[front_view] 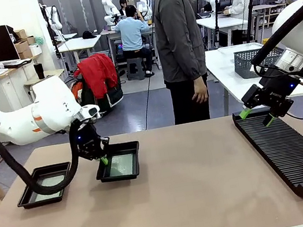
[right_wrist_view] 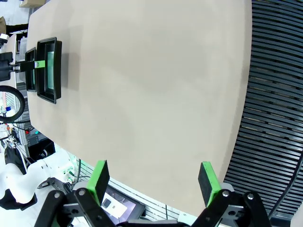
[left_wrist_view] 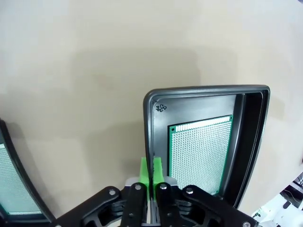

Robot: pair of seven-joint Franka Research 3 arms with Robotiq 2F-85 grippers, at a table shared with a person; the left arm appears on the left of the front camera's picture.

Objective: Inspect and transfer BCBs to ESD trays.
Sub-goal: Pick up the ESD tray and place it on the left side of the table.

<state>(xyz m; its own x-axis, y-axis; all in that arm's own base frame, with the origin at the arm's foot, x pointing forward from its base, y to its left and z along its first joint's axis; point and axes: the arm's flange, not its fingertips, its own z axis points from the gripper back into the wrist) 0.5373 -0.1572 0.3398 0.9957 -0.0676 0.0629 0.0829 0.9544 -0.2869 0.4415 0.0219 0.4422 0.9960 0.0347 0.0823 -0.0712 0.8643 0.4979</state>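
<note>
Two black ESD trays lie at the table's left. The left tray (front_view: 32, 200) holds a pale green BCB (front_view: 49, 181). The middle tray (front_view: 128, 147) holds another BCB (front_view: 122, 165). My left gripper (front_view: 103, 159) is shut on this tray's left rim. The left wrist view shows its green pads (left_wrist_view: 145, 171) pinching the thin wall of the tray (left_wrist_view: 203, 90), with the BCB (left_wrist_view: 199, 156) flat inside. My right gripper (front_view: 255, 116) hangs open over the far end of the ribbed rack (front_view: 291, 153), nothing between its fingers (right_wrist_view: 99, 179).
A long black slotted rack (right_wrist_view: 274, 94) runs along the table's right side. A person (front_view: 177, 44) stands at the far edge, hands down. A grey mesh basket (front_view: 248, 61) sits on another table behind. The table's middle (front_view: 199, 181) is bare.
</note>
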